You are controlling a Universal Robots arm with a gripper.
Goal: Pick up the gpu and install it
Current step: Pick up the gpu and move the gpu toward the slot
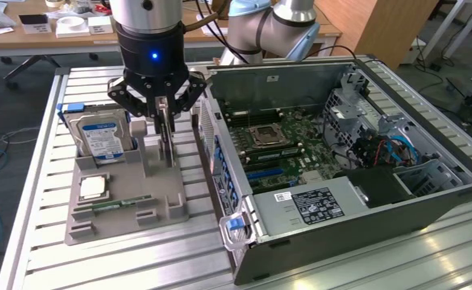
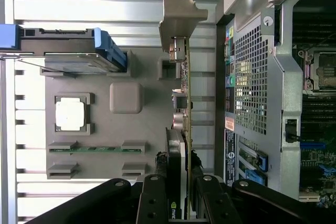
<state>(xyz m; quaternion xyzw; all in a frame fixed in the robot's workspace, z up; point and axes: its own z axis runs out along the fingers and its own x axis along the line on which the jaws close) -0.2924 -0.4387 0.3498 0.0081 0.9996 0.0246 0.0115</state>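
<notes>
Looking down along the wrist, I see the gripper [image 2: 178, 167] closed part way, with its two dark pads [image 2: 160, 165] against the two faces of the gpu [image 2: 176, 142], so it has hold of the card. The gpu hangs upright from the gripper above the edge of the grey holder tray [image 2: 142, 129], and its lower edge is clear of the tray's slot, just beside the back wall of the computer case [image 2: 257, 77]. On the same tray, a little further from the gripper, a square processor chip [image 2: 70, 115] lies flat and a slim green RAM stick [image 2: 94, 149] lies in its groove. Beyond them the hard drive [image 1: 98, 136] leans upright with its blue-white label facing out. In the exterior view the arm [image 1: 147, 24] points its wrist straight down over the card, a blue light glows on the tool body, and the elbow joints [image 1: 276, 24] fold behind the open case. A wooden desk [image 1: 26, 37] stands far at the back.
</notes>
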